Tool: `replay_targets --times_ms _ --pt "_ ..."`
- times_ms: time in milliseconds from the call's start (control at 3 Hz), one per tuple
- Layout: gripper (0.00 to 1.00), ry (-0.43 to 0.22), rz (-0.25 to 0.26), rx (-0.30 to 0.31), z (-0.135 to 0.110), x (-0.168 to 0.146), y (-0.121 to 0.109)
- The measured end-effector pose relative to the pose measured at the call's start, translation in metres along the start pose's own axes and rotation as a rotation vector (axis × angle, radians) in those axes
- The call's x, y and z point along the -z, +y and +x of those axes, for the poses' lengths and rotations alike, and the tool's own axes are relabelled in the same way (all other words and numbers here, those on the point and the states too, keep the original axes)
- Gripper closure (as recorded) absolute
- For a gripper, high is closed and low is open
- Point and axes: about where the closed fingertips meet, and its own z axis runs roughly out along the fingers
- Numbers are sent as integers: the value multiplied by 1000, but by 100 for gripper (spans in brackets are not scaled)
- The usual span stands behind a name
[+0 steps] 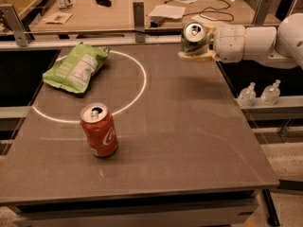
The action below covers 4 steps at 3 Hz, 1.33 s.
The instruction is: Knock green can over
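One green can (pixel 191 40), tilted, is clamped between the gripper (pixel 194 50) fingers at the table (pixel 189 126) far-right edge; lower it, tip sideways, then release.

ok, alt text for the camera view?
The robot's gripper is at the green can, at the far right edge of a table. An upright red can stands near left; a green chip bag lies far left.

light: dim, warm; shadows: faint, soft; brightest: white arm (pixel 255 41) and jaws at far-right table (pixel 189 126) edge
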Motion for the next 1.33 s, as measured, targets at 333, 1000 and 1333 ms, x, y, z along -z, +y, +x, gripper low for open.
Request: replay_targets --times_ms 333,1000,1333 --pt "100 20 -17 127 -6 -1 7" --pt "100 36 -4 180 -3 -3 9" --pt "100 15 29 305 -4 3 4"
